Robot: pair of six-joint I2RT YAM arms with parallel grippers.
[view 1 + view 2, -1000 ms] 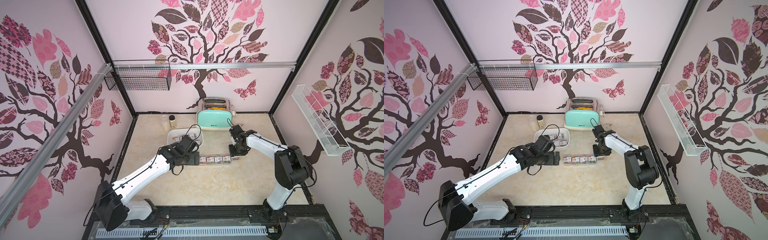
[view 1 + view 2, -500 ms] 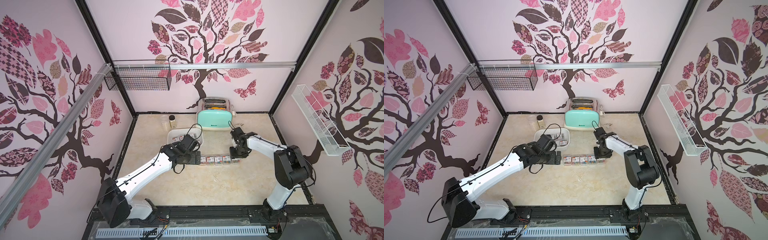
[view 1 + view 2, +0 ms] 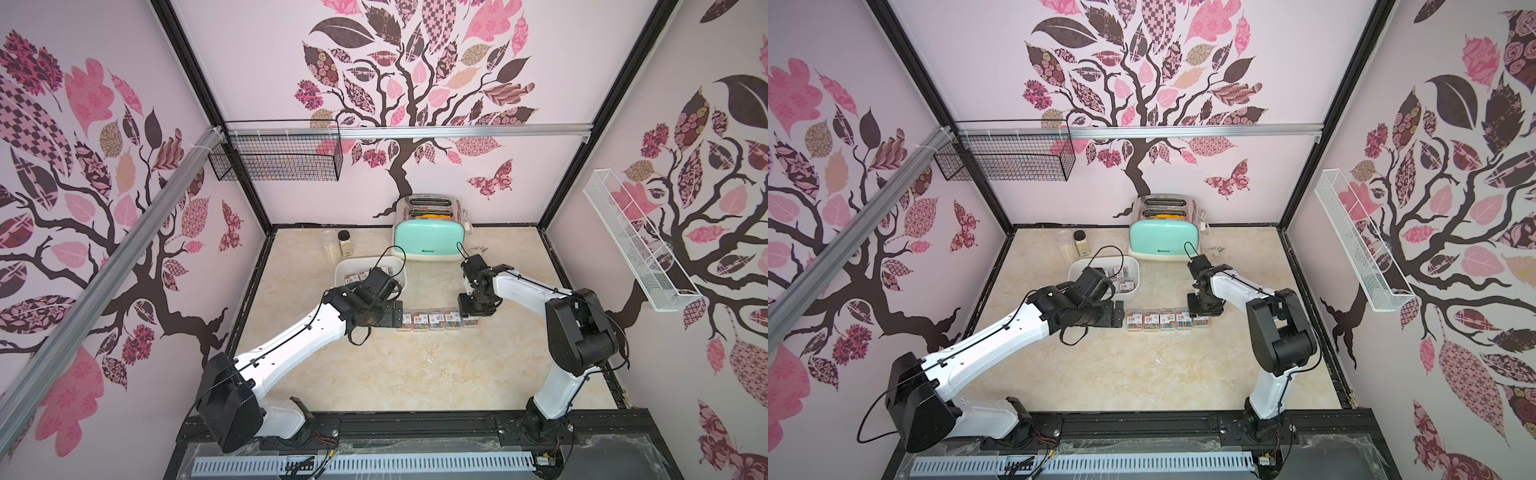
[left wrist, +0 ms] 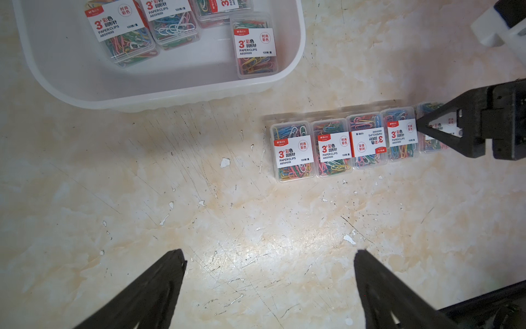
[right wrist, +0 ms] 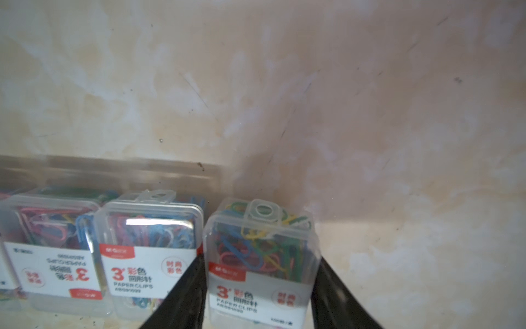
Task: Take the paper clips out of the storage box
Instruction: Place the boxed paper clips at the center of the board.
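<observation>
The white storage box (image 3: pixel 345 266) (image 3: pixel 1077 270) (image 4: pixel 170 94) holds several clear cases of paper clips (image 4: pixel 256 48). Several more cases (image 3: pixel 432 321) (image 3: pixel 1158 321) (image 4: pixel 333 148) lie in a row on the table in front of it. My right gripper (image 5: pixel 260 259) (image 3: pixel 471 309) stands at the row's right end. Its fingers lie against both sides of the last case (image 5: pixel 256 228), which rests on the table. My left gripper (image 4: pixel 270 253) (image 3: pixel 1115 316) hovers open over bare table at the row's left end, with nothing between its fingers.
A mint-green toaster (image 3: pixel 430 239) stands at the back, with two clear jars (image 3: pixel 330 245) to its left behind the box. A black wire basket (image 3: pixel 276 160) hangs on the back wall. A white wire basket (image 3: pixel 636 245) hangs on the right wall.
My left gripper has drifted slightly right towards the row. My right gripper has stayed at the row's right end, round the last case.
</observation>
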